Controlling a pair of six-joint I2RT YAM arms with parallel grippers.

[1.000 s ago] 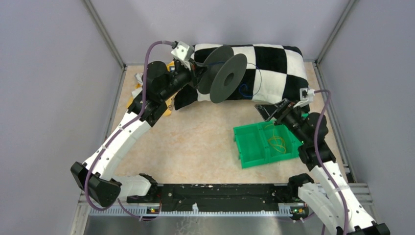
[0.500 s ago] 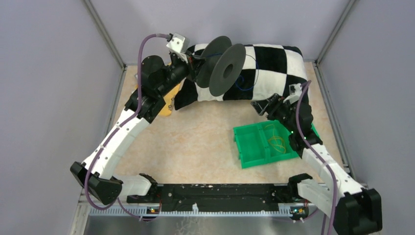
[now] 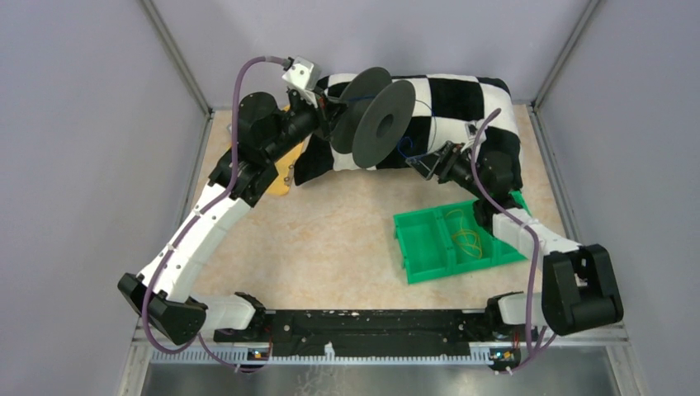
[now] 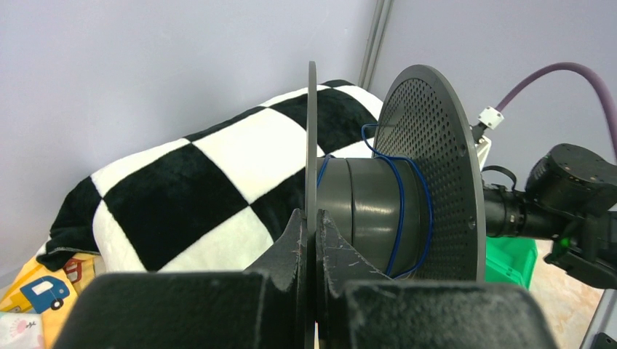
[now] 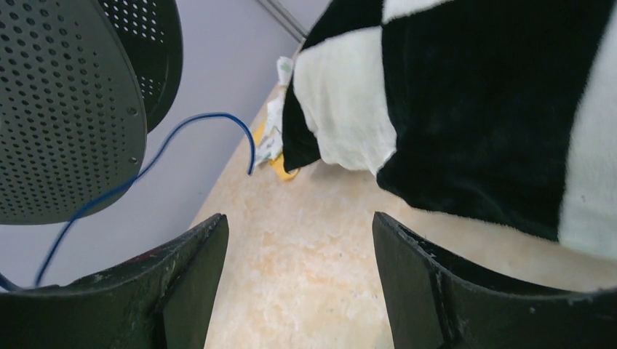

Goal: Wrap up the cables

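My left gripper (image 3: 330,111) is shut on the near flange of the black two-flanged spool (image 3: 381,124) and holds it up at the back of the table. In the left wrist view my left gripper (image 4: 316,218) pinches the thin flange edge, and the spool (image 4: 429,174) carries a few turns of thin blue cable (image 4: 399,211) on its hub. My right gripper (image 3: 423,165) is open and empty just right of the spool. In the right wrist view my right gripper (image 5: 298,225) has its jaws wide apart, with the cable's loose end (image 5: 218,123) curving down beside the perforated flange (image 5: 65,109).
A black-and-white checkered cushion (image 3: 462,107) lies along the back wall behind the spool. A green tray (image 3: 425,239) with yellow-orange looped strands (image 3: 466,239) sits right of centre. A yellow printed cloth (image 3: 285,177) lies under the left arm.
My right arm has swung left and back from above the green tray to just beside the spool. My left gripper has lifted the spool slightly and held it there.
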